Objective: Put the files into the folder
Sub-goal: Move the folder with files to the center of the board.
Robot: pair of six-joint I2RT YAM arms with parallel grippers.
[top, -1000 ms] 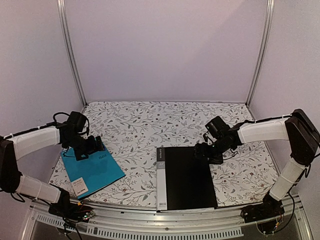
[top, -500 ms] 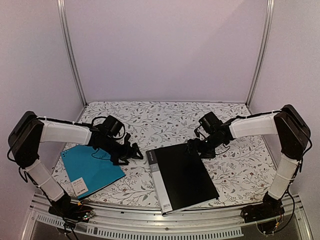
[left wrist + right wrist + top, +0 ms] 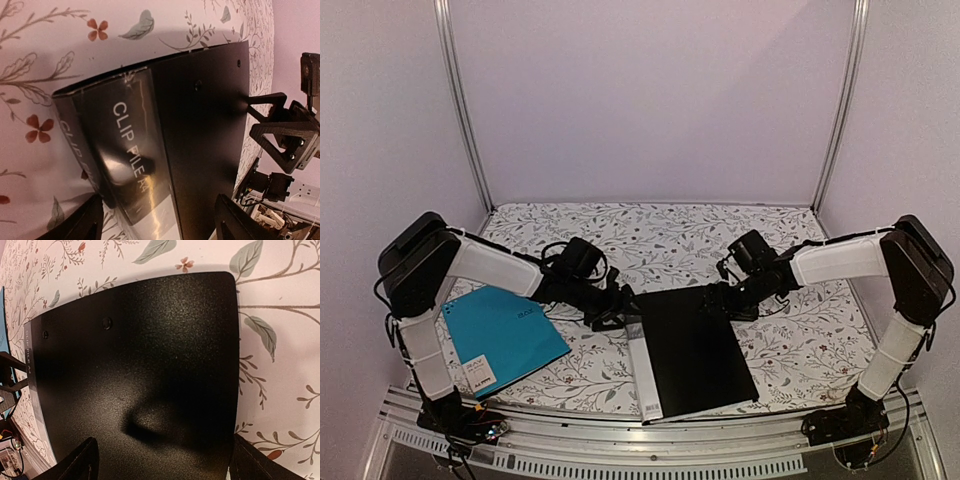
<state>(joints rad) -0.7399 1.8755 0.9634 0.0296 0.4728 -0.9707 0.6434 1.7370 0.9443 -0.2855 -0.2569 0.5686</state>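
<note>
The black folder [image 3: 700, 350] lies closed on the flowered table, its pale spine label [image 3: 642, 372] on its left side. My left gripper [image 3: 618, 312] is open at the folder's far left corner; in the left wrist view [image 3: 155, 231] its fingers straddle the spine printed "CLIP FILE A4" [image 3: 132, 150]. My right gripper [image 3: 719, 299] is open at the folder's far right corner; in the right wrist view [image 3: 165, 471] its fingers stand wide over the black cover [image 3: 150, 350]. The files are out of view. The silver clip is hidden inside the closed folder.
A teal-blue folder [image 3: 505, 338] lies at the front left of the table. The metal rail of the table's near edge [image 3: 640, 455] runs below both folders. Walls and frame posts [image 3: 460, 110] enclose the table. My right gripper also shows in the left wrist view [image 3: 285, 135].
My left arm has swung right, from over the teal folder to the black folder's spine corner. The black folder was pushed and turned a little. My right gripper stayed at its far right corner.
</note>
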